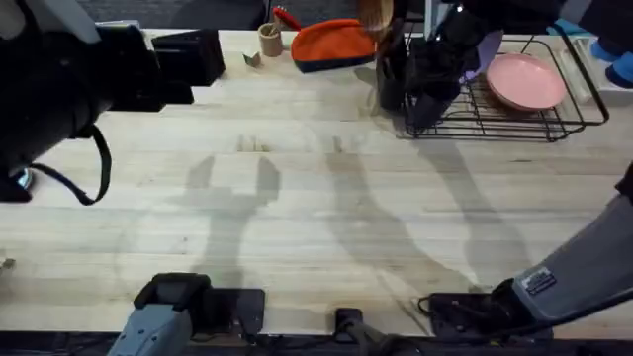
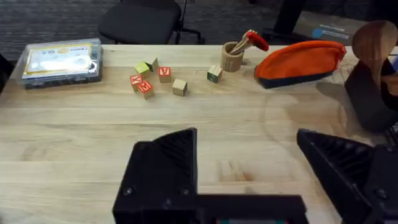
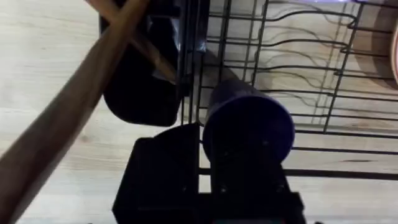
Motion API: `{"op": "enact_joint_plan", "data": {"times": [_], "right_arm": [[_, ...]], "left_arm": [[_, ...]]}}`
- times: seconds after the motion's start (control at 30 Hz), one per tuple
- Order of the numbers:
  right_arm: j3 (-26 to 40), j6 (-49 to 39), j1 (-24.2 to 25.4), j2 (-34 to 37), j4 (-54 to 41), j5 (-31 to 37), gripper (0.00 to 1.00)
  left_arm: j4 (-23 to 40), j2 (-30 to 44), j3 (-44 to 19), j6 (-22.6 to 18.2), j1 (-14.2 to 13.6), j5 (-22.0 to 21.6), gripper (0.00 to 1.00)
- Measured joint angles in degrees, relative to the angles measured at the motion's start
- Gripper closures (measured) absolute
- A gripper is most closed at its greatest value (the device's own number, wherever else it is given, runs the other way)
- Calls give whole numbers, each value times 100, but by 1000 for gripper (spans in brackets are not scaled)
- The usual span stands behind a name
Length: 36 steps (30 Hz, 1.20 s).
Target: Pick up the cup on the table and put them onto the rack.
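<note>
Close under the right wrist camera, the dark blue-indigo tapered plastic cup (image 3: 249,127) is pinched between the black fingers of the right gripper (image 3: 239,168), held over the near edge of the black wire dish-drying rack (image 3: 298,68). Just beside it, outside the rack's wire wall, a black utensil holder (image 3: 140,81) is seen with long wooden utensil handles (image 3: 68,118) leaning out of it. From overhead, the right gripper (image 1: 435,74) is seen at the rack's left end (image 1: 554,124), and a round pink plate (image 1: 526,81) lies on the wires toward the right end.

Black fingers of the left gripper (image 2: 249,168) are spread wide with nothing between them, raised above the light wood plank table (image 2: 81,143). Beyond them a clear plastic box (image 2: 61,60), small lettered wooden blocks (image 2: 144,79), a small tan wooden cup (image 2: 232,57) and an orange zipped pouch (image 2: 301,61) are set along the far side of the table, well apart from the rack.
</note>
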<state>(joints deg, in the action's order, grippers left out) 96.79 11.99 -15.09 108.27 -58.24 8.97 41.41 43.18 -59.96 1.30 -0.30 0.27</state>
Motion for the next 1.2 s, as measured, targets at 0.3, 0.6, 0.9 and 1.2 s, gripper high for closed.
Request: {"op": "enact_joint_plan", "data": {"times": [0.3,0.6,0.9,1.2], "right_arm": [[4,-28,0,0,-37,2,796],[24,-48,0,-167,-179,2,742],[45,-114,0,-565,-239,2,737],[46,-306,0,-1345,-534,0,657]], "left_arm": [[0,0,0,0,0,0,8],[0,0,0,0,0,0,8],[0,0,0,0,0,0,8],[0,0,0,0,0,0,8]]}}
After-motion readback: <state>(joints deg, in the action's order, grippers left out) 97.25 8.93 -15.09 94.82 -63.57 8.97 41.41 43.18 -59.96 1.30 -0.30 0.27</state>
